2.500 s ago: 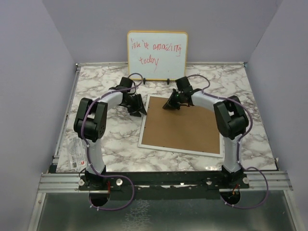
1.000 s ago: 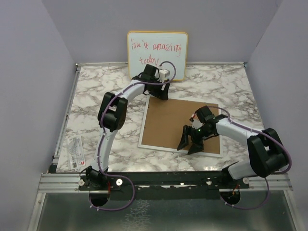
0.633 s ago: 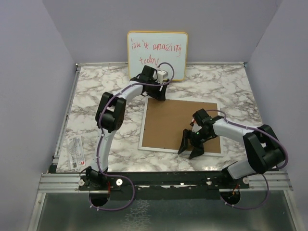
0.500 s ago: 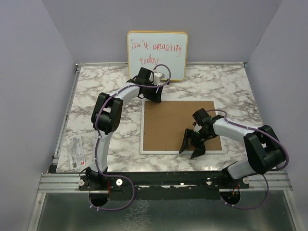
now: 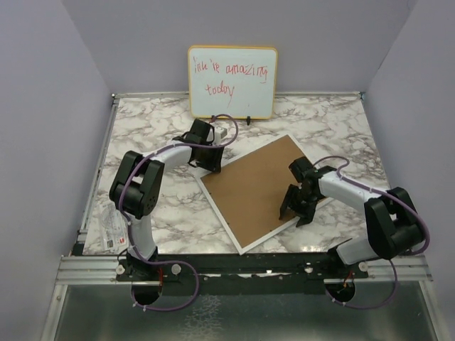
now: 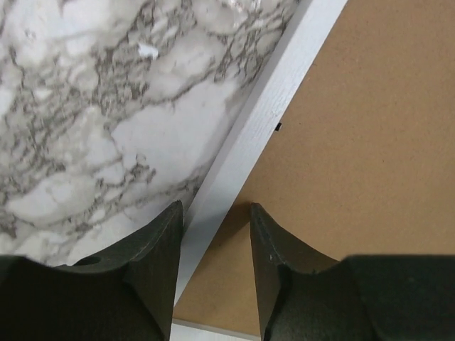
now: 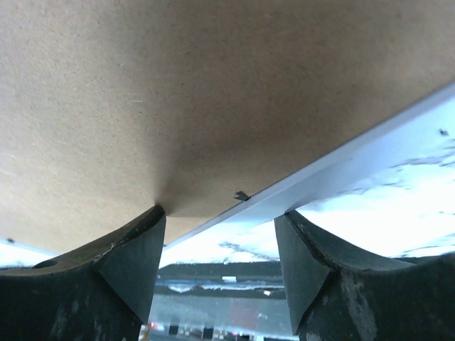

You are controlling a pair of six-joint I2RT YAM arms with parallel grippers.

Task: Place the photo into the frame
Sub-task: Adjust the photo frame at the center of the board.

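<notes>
Slippage is the main risk: the frame (image 6: 263,121) lies face down and askew on the table (image 5: 142,128). The left gripper (image 6: 215,213) is open astride its far-left rim, a sliver of gap showing, and could skid it if it closes off-centre. The right gripper (image 7: 220,213) hovers wide open astride the near edge, holding nothing. Backing (image 5: 256,188) fills the frame; no photo is visible.
</notes>
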